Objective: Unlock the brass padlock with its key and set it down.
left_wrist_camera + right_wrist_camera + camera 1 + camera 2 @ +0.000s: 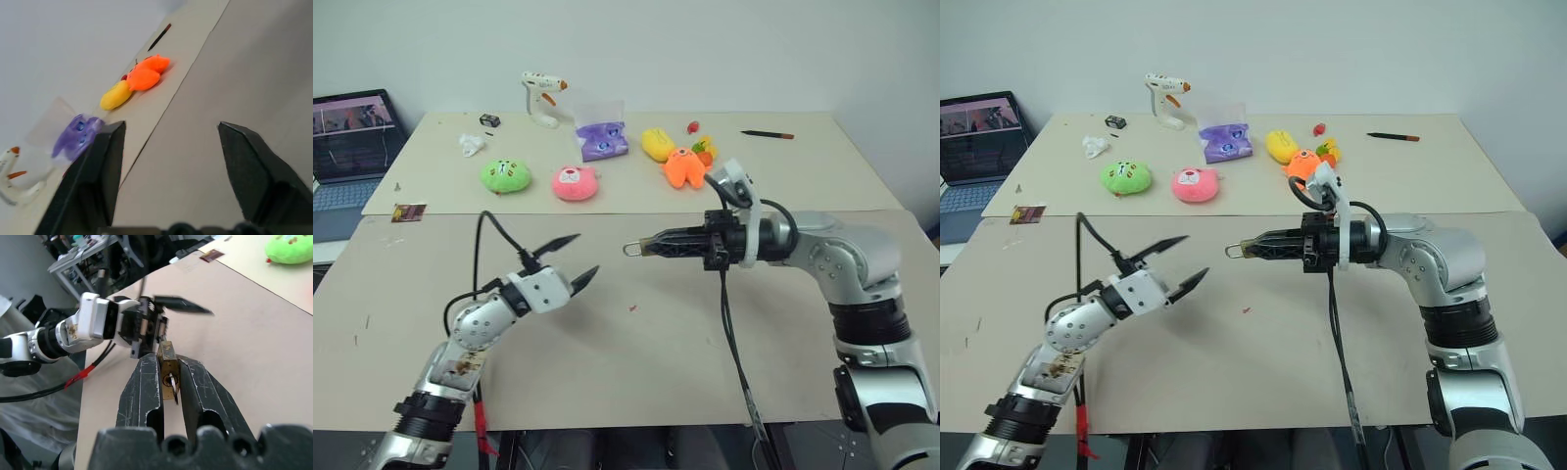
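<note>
Left gripper (576,260): fingers spread, holding nothing, above the worktop (636,372) and just short of the lock. Right gripper (168,382): clenched on the brass padlock (167,363), held in the air with the silver shackle (631,249) pointing towards the left gripper. Key (172,385) sits in the keyhole. Shackle looks closed, so judged not yet unlocked; turning, opening and setting down remain. Plush toys beyond.

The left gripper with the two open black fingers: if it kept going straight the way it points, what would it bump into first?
Probably the brass padlock held in the right gripper. The left gripper points across the table towards it, with bare air between them. Depth is hard to judge, so it might pass just beside it.
</note>
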Controlling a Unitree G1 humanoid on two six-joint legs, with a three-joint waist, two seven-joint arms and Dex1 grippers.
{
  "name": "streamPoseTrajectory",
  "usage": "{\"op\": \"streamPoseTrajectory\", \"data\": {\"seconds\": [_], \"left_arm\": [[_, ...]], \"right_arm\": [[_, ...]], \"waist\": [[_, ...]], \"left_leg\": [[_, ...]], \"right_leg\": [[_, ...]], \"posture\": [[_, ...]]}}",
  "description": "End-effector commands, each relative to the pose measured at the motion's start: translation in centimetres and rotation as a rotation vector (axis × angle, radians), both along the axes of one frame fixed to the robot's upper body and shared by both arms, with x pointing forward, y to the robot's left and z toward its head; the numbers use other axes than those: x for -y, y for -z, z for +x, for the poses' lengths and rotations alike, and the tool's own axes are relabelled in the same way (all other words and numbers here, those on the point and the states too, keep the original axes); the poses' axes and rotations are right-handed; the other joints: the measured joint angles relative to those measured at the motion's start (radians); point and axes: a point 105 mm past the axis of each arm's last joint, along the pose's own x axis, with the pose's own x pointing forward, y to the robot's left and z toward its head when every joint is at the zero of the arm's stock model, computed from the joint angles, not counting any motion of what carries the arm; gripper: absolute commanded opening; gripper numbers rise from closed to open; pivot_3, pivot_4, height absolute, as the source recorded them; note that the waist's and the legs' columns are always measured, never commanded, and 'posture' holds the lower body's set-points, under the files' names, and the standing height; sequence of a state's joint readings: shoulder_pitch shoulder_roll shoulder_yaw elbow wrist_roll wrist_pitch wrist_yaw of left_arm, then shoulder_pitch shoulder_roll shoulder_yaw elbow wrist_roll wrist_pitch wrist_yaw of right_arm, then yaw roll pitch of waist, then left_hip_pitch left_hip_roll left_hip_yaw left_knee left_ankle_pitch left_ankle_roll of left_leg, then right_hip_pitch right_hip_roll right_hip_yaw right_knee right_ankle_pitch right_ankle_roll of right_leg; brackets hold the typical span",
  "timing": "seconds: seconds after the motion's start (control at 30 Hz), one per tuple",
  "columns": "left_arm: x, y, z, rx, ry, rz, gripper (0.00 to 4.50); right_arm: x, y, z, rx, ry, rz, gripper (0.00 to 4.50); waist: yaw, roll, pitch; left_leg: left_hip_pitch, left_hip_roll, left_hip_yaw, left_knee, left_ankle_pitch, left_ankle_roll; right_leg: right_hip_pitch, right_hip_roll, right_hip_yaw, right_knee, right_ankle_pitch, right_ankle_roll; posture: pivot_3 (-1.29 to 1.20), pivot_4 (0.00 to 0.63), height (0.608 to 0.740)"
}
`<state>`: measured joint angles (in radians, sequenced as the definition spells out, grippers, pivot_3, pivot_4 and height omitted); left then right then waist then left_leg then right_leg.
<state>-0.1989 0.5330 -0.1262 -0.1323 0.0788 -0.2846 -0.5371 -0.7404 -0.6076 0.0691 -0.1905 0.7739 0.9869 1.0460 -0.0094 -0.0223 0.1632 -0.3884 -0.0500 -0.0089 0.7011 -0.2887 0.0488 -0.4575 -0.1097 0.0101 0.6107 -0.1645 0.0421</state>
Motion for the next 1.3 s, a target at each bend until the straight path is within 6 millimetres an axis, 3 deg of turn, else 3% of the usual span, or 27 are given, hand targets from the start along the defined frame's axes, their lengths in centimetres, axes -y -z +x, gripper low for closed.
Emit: {"op": "streamPoseTrajectory", "data": {"seconds": [0.03,0.17,0.2,0.47,0.9,1.3], "left_arm": [[2.5,-2.8,-1.4,-0.010,0.071,-0.127,1.53],[4.4,-3.2,-2.5,-0.267,0.155,-0.364,0.15],[4.8,-3.3,-2.8,-0.328,0.180,-0.421,0.04],[5.3,-2.2,-4.8,-0.618,0.250,-0.544,0.04],[4.8,-2.9,-5.4,-0.696,0.297,-0.668,0.04],[5.0,-2.3,-6.2,-0.723,0.311,-0.659,0.04]], "right_arm": [[-0.2,-1.3,-1.2,0.042,-0.048,0.024,0.18],[0.0,-1.3,-1.5,0.041,-0.058,0.017,0.18],[0.1,-1.3,-1.5,0.041,-0.056,0.016,0.18],[0.4,-1.3,-1.5,0.042,-0.047,0.013,0.18],[0.7,-1.0,-1.4,0.032,-0.035,0.010,0.18],[0.6,-0.3,-0.5,0.036,-0.028,-0.013,0.18]], "waist": [[-0.001,0.000,0.000],[-0.001,0.000,0.000],[-0.002,0.000,0.000],[-0.003,0.000,0.000],[-0.002,0.000,0.000],[-0.002,0.000,0.000]], "left_leg": [[0.000,0.000,0.000,0.000,0.000,0.000],[0.001,-0.001,0.000,0.000,0.000,0.000],[0.001,-0.001,-0.001,0.001,0.000,0.000],[0.002,-0.001,0.000,0.001,0.000,0.000],[0.003,-0.002,0.000,0.001,0.000,0.000],[0.003,-0.002,0.000,0.001,0.000,-0.001]], "right_leg": [[0.000,0.000,0.000,0.000,0.000,0.000],[0.001,-0.001,0.001,0.000,0.000,0.000],[0.001,0.000,0.001,0.000,0.000,0.000],[0.001,0.001,0.002,0.000,0.000,0.000],[0.002,0.000,0.002,-0.001,0.000,0.000],[0.003,0.000,0.003,-0.001,0.000,0.000]], "posture": [[0.00,0.150,0.739],[0.00,0.150,0.739],[0.00,0.150,0.739],[0.00,0.150,0.739],[0.00,0.150,0.739],[0.00,0.150,0.739]]}}
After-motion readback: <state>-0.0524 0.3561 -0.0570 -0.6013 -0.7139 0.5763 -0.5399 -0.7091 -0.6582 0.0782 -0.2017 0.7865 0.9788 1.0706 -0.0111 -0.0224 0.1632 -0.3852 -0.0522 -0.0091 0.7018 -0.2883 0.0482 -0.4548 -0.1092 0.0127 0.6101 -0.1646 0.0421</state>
